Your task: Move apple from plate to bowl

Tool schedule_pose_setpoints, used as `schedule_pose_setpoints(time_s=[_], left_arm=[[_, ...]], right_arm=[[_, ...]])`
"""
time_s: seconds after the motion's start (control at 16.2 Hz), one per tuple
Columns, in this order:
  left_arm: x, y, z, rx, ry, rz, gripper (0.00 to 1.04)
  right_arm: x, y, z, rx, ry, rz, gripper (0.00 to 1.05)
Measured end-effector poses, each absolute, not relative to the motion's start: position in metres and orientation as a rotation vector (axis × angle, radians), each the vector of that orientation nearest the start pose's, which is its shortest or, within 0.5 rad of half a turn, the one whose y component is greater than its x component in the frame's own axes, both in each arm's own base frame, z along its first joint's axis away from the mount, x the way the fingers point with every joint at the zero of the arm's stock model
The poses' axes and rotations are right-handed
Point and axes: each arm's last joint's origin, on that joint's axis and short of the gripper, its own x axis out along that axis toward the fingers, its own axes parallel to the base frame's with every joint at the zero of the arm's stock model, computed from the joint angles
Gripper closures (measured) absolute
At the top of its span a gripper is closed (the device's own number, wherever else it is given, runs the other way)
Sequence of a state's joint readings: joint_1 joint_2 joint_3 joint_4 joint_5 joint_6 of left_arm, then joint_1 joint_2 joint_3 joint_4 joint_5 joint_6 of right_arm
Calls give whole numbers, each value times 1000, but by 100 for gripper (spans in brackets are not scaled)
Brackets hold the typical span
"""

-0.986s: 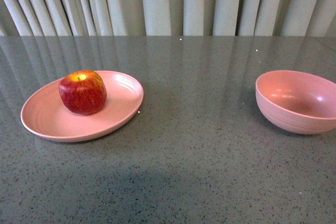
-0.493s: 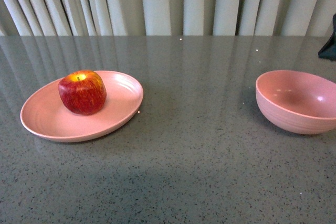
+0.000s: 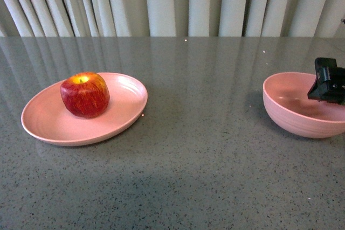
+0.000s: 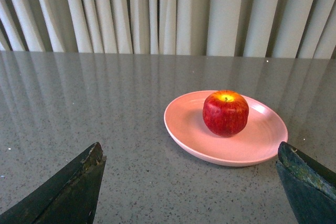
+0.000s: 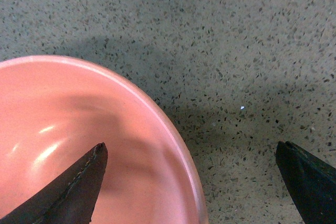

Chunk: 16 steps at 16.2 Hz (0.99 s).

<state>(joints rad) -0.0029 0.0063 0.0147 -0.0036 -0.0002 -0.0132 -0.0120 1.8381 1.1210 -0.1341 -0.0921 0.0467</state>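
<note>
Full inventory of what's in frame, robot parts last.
apple: 1, red with a yellow top, on the plate
plate: 1, pink, left side of the table
bowl: 1, pink, right side of the table
table: 1, grey speckled, under everything
curtain: 1, pale and pleated, behind the table
left gripper: 1, dark, open, facing the plate, touching nothing
right gripper: 1, dark, open, over the bowl's rim
</note>
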Motion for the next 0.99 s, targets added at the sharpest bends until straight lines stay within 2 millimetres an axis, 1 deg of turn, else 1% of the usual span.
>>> schedule_pose_setpoints(time_s=[0.06, 0.12, 0.18, 0.31, 0.37, 0.49, 0.55, 0.68, 0.74, 0.86, 0.92, 0.99], left_arm=[[97, 0, 168, -13, -5, -3, 7], [97, 0, 168, -13, -5, -3, 7], [97, 0, 168, -13, -5, -3, 7], [97, 0, 168, -13, -5, -3, 7], [97, 0, 168, -13, -5, -3, 7], [97, 0, 168, -13, -5, -3, 7], [97, 0, 168, -13, -5, -3, 7], [97, 0, 168, -13, -5, -3, 7], [97, 0, 168, -13, -5, -3, 7], [97, 0, 168, -13, -5, -3, 7], [97, 0, 168, -13, -5, -3, 7], [97, 0, 168, -13, -5, -3, 7]], right_arm=[[378, -2, 166, 102, 861, 53, 8], [378, -2, 165, 110, 865, 55, 18], [378, -2, 165, 114, 866, 54, 25], [378, -2, 165, 124, 864, 51, 43], [378, -2, 165, 127, 863, 50, 52], [378, -2, 165, 136, 865, 52, 65], [377, -2, 164, 143, 870, 52, 76], [378, -2, 165, 147, 868, 56, 90], [377, -2, 167, 159, 860, 65, 100], [374, -7, 174, 163, 850, 55, 101], [368, -10, 188, 181, 833, 68, 101], [364, -9, 200, 185, 814, 83, 101]])
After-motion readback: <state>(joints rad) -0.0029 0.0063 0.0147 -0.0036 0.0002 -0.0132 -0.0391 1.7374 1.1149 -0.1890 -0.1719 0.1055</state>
